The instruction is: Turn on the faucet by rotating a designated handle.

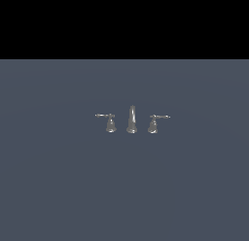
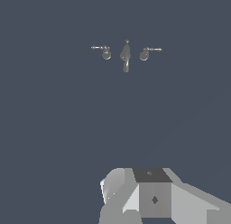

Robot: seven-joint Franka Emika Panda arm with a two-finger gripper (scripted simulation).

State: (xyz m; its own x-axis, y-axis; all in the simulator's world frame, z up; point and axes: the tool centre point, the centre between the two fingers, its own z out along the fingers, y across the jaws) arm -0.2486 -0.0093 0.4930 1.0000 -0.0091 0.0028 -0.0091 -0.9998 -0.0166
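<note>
Though visible — handle (image 2: 145,53) well beyond tool (image 2: 135,198).

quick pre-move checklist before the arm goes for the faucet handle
1. Target handle in sight, lever arm pointing to the exterior view's right: ok.
2. Twin handle told apart, its arm pointing the other way: ok.
3. Spout standing upright between the two handles: ok.
4. Claw touching the target handle: not ok, no arm appears in the exterior view.
5. Claw open or shut: cannot tell, the wrist view shows only grey arm body.
6. Floor around the faucet free of other objects: ok.
</note>
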